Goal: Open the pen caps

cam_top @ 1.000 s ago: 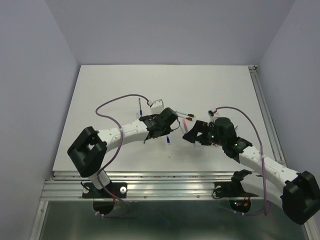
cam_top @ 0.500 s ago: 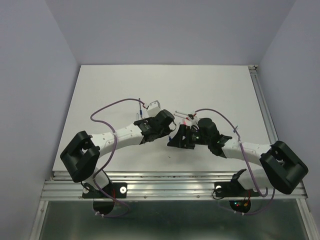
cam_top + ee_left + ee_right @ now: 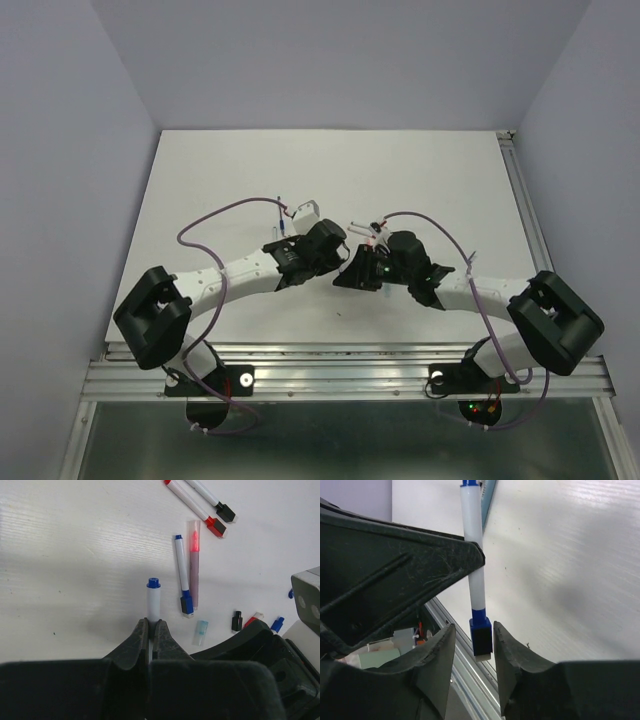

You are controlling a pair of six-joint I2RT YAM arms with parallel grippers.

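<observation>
**Blue cap between parted jaws**

Right gripper (image 3: 473, 627) slightly parted around short blue plastic cap (image 3: 481, 639), one finger touching; cap seated on white pen barrel (image 3: 471, 525). Left gripper (image 3: 151, 626) clamped on that barrel above white table (image 3: 75, 555). Nearby on the table: loose black cap (image 3: 236, 621), capped blue pen (image 3: 183, 575).

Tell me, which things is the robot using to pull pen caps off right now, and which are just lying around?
In the job:
- left gripper, shut on the blue pen
- that pen's blue cap, between the open jaws of the right gripper

Lying about for now:
- three capped pens
- pink marker
- small loose caps
</observation>
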